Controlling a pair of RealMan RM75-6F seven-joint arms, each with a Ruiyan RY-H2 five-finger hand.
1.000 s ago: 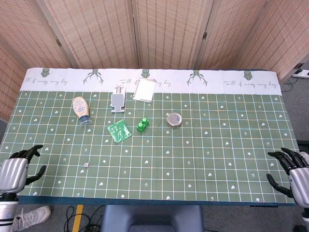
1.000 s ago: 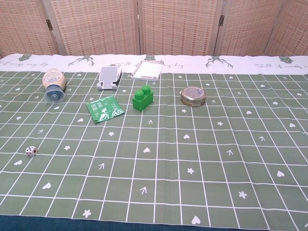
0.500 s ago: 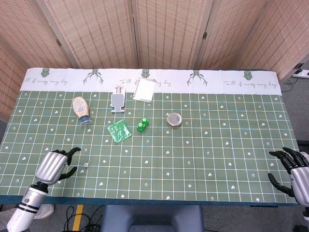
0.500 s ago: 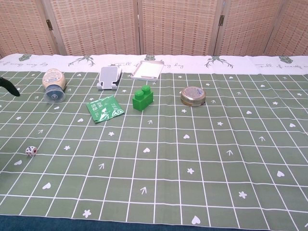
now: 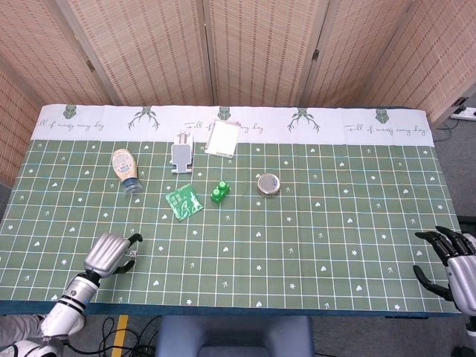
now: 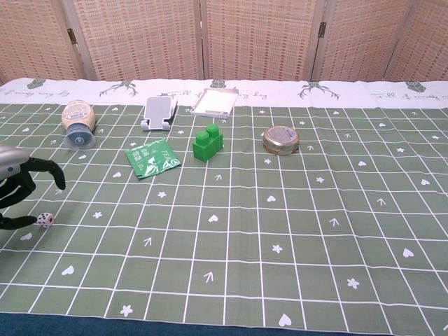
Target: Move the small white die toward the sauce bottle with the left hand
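Observation:
The small white die (image 6: pixel 46 219) lies on the green checked cloth near the front left, and in the head view the die (image 5: pixel 133 254) peeks out between my left thumb and fingertips. My left hand (image 5: pixel 110 253) hovers right beside it with its fingers apart and arched; in the chest view the left hand (image 6: pixel 17 190) has its thumb tip close to the die's left side, with nothing gripped. The sauce bottle (image 5: pixel 125 169) lies on its side further back, and the chest view shows the same bottle (image 6: pixel 78 123). My right hand (image 5: pixel 452 262) hovers open at the front right edge.
Between die and bottle the cloth is bare. To the right lie a green packet (image 5: pixel 184 201), a green brick (image 5: pixel 219 191) and a round tin (image 5: pixel 268 184). A phone stand (image 5: pixel 181 152) and a white box (image 5: pixel 222 137) stand at the back.
My left hand has come in from the table's front left corner, moving right until its fingers reach over the die. The die and the right hand have not moved.

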